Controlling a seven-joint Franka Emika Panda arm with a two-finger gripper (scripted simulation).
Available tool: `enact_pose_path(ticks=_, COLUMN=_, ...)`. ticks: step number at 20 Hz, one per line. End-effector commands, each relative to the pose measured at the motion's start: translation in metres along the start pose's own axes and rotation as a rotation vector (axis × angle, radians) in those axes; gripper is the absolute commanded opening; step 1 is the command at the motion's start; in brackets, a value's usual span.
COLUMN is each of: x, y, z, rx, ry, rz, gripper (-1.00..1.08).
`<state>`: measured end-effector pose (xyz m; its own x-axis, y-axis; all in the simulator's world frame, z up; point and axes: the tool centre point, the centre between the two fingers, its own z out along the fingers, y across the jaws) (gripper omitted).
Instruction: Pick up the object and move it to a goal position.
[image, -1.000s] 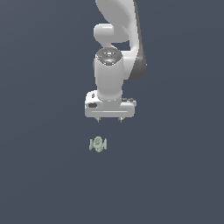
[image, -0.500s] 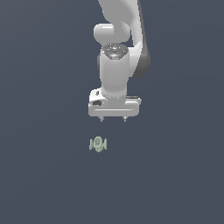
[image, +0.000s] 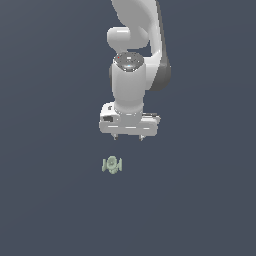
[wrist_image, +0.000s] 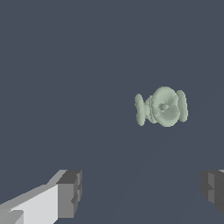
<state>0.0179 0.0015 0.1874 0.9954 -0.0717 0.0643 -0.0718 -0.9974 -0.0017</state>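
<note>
The object (image: 112, 164) lies alone on the flat dark grey surface (image: 45, 200), a small pale grey-green knobbly piece with a rounded middle and a flange on each side. In the wrist view I see it (wrist_image: 161, 107) clearly, untouched, with nothing leaning on it.

My gripper (image: 128, 137) hangs above the object and slightly off toward the exterior view's right of it, apart from it and not yet down at its level. The fingers (wrist_image: 70, 193) are spread wide: the wrist view shows one dark pad on each side of the frame with a broad gap between, and nothing held.

I judge I am in the approach step, before any grasp. The next move, as I read it, is to shift the gripper toward the object until it sits between the two pads, then descend and close. The piece is much smaller than the gripper, so centring matters; a small offset could let a pad knock it aside. Closing across the narrower waist between the flanges looks the safer hold.

Around the object I see nothing else, no obstacle, and no goal marker that I can make out.
</note>
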Motion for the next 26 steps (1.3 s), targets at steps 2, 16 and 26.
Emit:
enact_pose_path(ticks=2, x=0.003, y=0.003, z=0.003, rx=0.001, ry=-0.004, rz=0.063, gripper=1.00)
enact_pose_path(ticks=16, x=0.020, y=0.021, z=0.025, rx=0.002, ry=-0.028, rz=0.460, gripper=1.00)
enact_pose_path(ticks=26, x=0.032, y=0.035, z=0.041, rx=-0.006, ry=-0.042, rz=0.763, gripper=1.00)
